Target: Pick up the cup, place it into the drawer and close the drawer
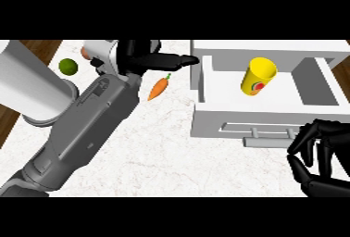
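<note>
The yellow cup (258, 76) with a red and green mark stands upright inside the open white drawer (205, 107) at the upper right, with no hand on it. My left hand (145, 56) is at the top centre, left of the drawer, open, its thumb stretched right toward the drawer's left wall and holding nothing. At the lower right my right hand (320, 155) hangs open with relaxed, bent fingers, just right of the drawer's front handle (263, 134). I cannot tell whether it touches the handle.
An orange carrot (158, 88) lies on the marble counter (171, 157) under the left hand. A green lime (67, 66) sits at the far left beside a large white cylinder (31, 88). My left forearm (85, 125) crosses the counter's left half.
</note>
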Action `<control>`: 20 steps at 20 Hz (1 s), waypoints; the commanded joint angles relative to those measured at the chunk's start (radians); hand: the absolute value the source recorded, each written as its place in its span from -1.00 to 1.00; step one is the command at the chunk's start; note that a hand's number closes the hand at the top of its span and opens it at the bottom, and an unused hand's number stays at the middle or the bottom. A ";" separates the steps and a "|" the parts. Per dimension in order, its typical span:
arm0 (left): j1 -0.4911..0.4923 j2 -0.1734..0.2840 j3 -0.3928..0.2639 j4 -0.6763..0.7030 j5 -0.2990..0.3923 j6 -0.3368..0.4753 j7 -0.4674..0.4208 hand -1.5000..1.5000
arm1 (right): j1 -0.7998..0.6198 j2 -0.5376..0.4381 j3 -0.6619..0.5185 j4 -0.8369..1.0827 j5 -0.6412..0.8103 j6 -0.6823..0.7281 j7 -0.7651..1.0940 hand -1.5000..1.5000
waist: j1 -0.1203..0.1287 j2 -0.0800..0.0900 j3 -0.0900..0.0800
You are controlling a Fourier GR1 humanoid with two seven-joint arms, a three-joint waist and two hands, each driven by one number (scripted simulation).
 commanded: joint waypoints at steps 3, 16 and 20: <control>0.235 0.145 0.020 -0.280 0.013 -0.006 0.070 -1.00 | -0.035 -0.016 0.031 0.080 0.120 0.003 -0.002 1.00 | 0.011 0.003 0.000; 0.613 0.332 0.130 -0.496 0.070 -0.225 0.032 -1.00 | -0.064 -0.118 0.233 0.222 0.639 -0.029 -0.198 1.00 | 0.005 0.013 0.000; 0.680 0.364 0.164 -0.582 0.063 -0.200 0.056 -1.00 | -0.173 -0.088 0.264 0.450 0.771 -0.120 -0.280 1.00 | 0.008 0.013 0.001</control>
